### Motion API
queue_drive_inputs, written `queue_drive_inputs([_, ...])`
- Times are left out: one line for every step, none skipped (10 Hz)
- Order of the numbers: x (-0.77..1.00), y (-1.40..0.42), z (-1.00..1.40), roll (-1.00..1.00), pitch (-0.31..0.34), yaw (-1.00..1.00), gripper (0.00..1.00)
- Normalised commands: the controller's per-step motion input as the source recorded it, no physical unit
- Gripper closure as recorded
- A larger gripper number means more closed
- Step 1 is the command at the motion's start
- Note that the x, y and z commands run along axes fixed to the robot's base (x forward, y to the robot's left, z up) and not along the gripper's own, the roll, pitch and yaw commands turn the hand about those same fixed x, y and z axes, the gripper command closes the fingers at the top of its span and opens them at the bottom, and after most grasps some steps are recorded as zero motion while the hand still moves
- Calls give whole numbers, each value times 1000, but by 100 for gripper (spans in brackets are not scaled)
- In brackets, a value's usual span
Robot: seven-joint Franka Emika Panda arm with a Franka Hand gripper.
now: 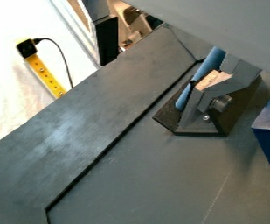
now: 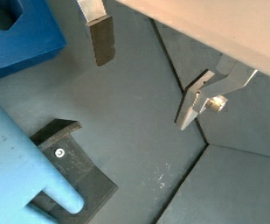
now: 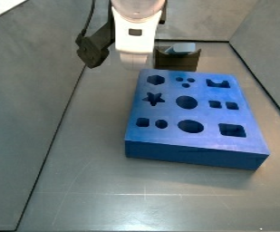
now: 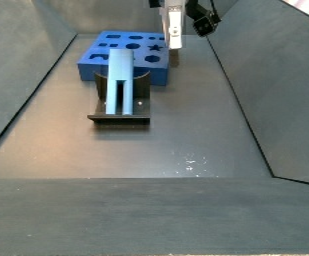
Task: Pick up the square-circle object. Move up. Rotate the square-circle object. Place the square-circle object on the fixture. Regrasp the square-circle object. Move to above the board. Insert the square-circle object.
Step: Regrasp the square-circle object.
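Peg (image 4: 121, 85) rests on fixture (image 4: 119, 118) near board (image 3: 193, 120); gripper (image 2: 148, 74) hovers above, jaws wide and empty; off-centre regrasp could tilt peg, jamming insertion.

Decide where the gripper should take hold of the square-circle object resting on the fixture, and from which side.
Probably the raised free end of the square-circle object, pinched across its long flat sides from above. It leans on the fixture, so its lower end is crowded. The gripper hangs open and empty, off to one side by the board.
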Motion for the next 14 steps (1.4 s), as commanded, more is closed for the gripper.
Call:
queue_drive_inputs([43,-48,-10,76,-96,215,0])
queue_drive_inputs([1000,-25,-5,114,-99,188,0])
queue_drive_inputs([1000,-22,-16,120,-89,105,0])
queue_drive_inputs([1000,-22,-30,128,-80,80,0])
queue_drive_inputs([1000,-25,-37,146,-68,42,0])
queue_drive_inputs([1000,-27,-41,150,-56,20,0])
queue_drive_inputs([1000,-28,-50,151,-30,-2,0])
queue_drive_inputs([1000,-30,-50,149,-12,-7,0])
queue_drive_inputs([1000,-32,-54,145,26,-16,0])
queue_drive_inputs([1000,-35,-53,141,56,-19,0])
queue_drive_inputs([1000,-37,-52,139,83,-15,0])
queue_drive_inputs([1000,-37,-54,140,105,-6,0])
queue_drive_inputs([945,-37,-47,142,126,10,0])
queue_drive_inputs([880,-36,-43,144,139,26,0])
